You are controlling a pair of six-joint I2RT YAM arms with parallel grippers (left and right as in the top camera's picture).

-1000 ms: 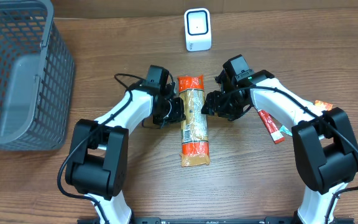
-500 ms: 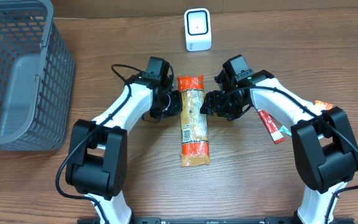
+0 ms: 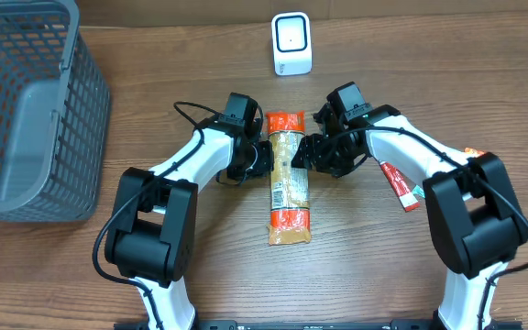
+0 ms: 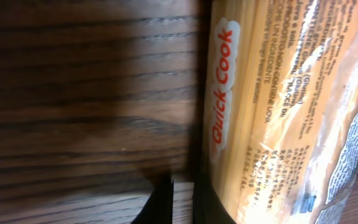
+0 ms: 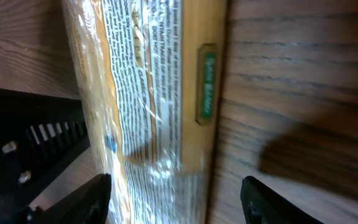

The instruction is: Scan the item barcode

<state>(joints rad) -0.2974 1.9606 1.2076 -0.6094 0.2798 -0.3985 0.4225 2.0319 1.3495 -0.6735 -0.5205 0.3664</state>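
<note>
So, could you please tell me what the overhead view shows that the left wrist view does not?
Only overhead: the basket, the scanner, the left arm and right arm flanking the pasta, and a small red packet at the right. Only left wrist: the "Quick Cook" label and the fine print, readable up close. Both: the pasta lying on the wooden table.
</note>
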